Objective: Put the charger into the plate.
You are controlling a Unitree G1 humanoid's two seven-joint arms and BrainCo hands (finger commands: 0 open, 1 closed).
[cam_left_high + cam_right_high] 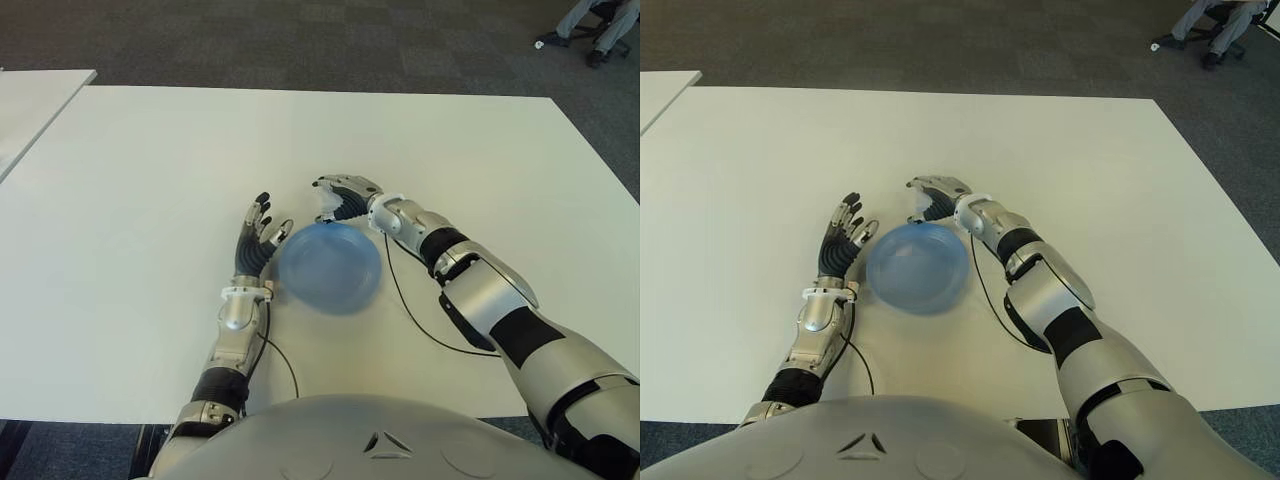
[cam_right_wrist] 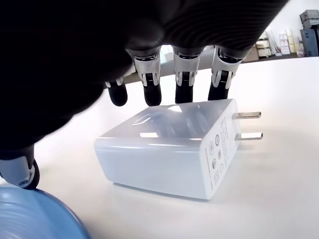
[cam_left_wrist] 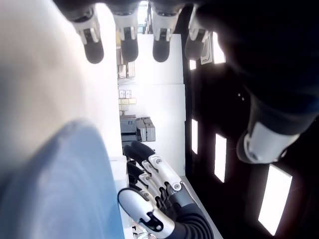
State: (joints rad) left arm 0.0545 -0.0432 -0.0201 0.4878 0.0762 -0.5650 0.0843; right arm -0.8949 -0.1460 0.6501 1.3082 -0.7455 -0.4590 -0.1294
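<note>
Charger looks light, rigid, glossy; grip its flat sides, off the prongs. Right hand arches over it, fingers unclosed; left hand spread beside plate.

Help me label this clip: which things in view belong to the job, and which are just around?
Job:
- charger, lying on the table, not yet grasped
- plate, blue
- right hand, over the charger, just beyond the plate
- left hand, beside the plate's left edge

Just around:
- table
- second table, far left
- seated person, far right
</note>
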